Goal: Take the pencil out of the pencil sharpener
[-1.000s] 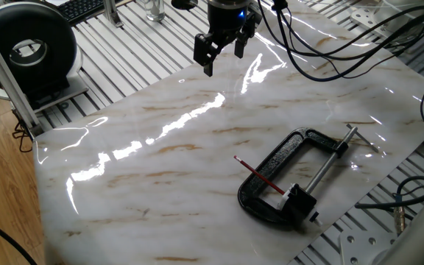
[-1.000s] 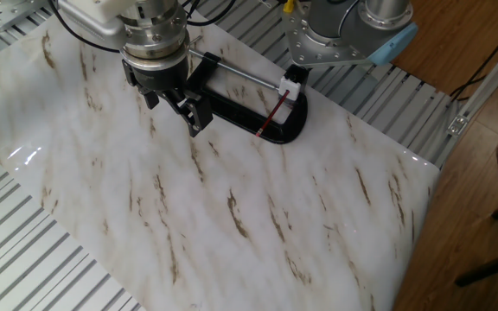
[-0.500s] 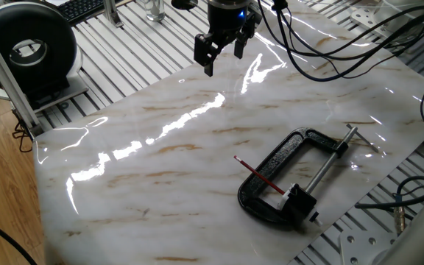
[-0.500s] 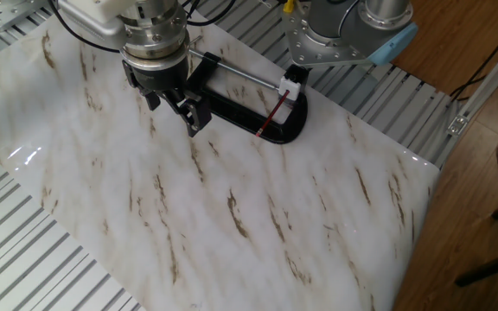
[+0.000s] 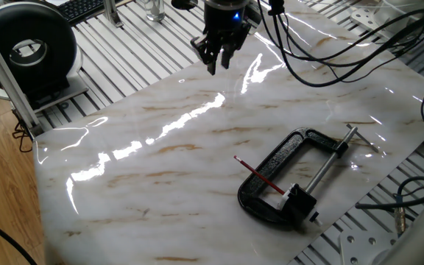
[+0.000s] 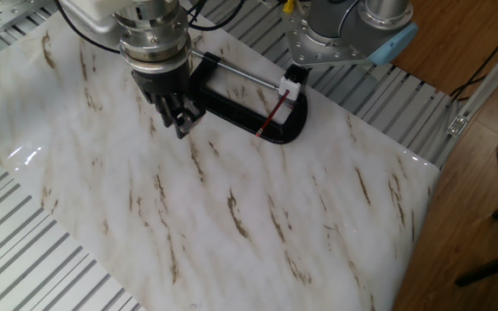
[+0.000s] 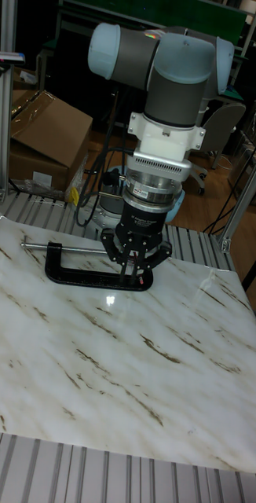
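Note:
The thin red pencil (image 5: 259,176) lies low over the marble slab (image 5: 160,147), one end stuck in the small black pencil sharpener (image 5: 295,196) with whitish edges. Both rest against the large black C-clamp (image 5: 267,171). From the other side, the pencil (image 6: 274,115) slants down from the sharpener (image 6: 292,85). My gripper (image 5: 215,62) hangs above the far edge of the slab, well away from the pencil, still closing and holding nothing. In the other fixed view the gripper (image 6: 180,126) is just left of the clamp. The tall view shows the gripper (image 7: 134,275) in front of the clamp (image 7: 73,274).
A round black device (image 5: 28,48) stands off the slab at the far left. Dark cables (image 5: 344,44) trail across the far right corner. The arm's base (image 6: 353,34) sits beyond the clamp. A cardboard box (image 7: 42,134) stands behind the table.
The gripper has started closing, so its fingers are now closer together. It has stayed over the same spot. Pencil, sharpener and clamp have not moved.

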Action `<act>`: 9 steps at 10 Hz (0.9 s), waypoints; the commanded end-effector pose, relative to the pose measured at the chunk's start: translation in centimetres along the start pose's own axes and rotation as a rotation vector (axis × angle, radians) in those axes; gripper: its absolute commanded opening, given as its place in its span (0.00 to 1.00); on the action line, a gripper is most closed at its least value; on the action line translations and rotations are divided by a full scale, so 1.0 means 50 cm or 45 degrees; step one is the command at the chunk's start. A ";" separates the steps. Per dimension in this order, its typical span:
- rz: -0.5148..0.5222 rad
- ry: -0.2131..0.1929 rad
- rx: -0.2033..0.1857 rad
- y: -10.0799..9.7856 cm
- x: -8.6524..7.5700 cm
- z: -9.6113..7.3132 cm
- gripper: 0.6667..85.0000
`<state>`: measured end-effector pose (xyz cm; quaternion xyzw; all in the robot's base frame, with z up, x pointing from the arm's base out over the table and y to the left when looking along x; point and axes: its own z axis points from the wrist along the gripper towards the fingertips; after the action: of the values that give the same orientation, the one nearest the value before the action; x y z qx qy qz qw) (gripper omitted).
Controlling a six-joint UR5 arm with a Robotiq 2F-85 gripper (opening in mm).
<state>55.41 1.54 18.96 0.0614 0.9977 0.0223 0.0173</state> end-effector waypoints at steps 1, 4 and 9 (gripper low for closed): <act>0.033 -0.005 -0.024 0.013 -0.003 -0.004 0.00; 0.029 -0.007 -0.023 0.015 -0.003 -0.003 0.00; 0.079 -0.045 -0.137 0.036 0.044 0.037 0.00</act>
<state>54.32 2.82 17.88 0.0801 0.9951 0.0503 0.0275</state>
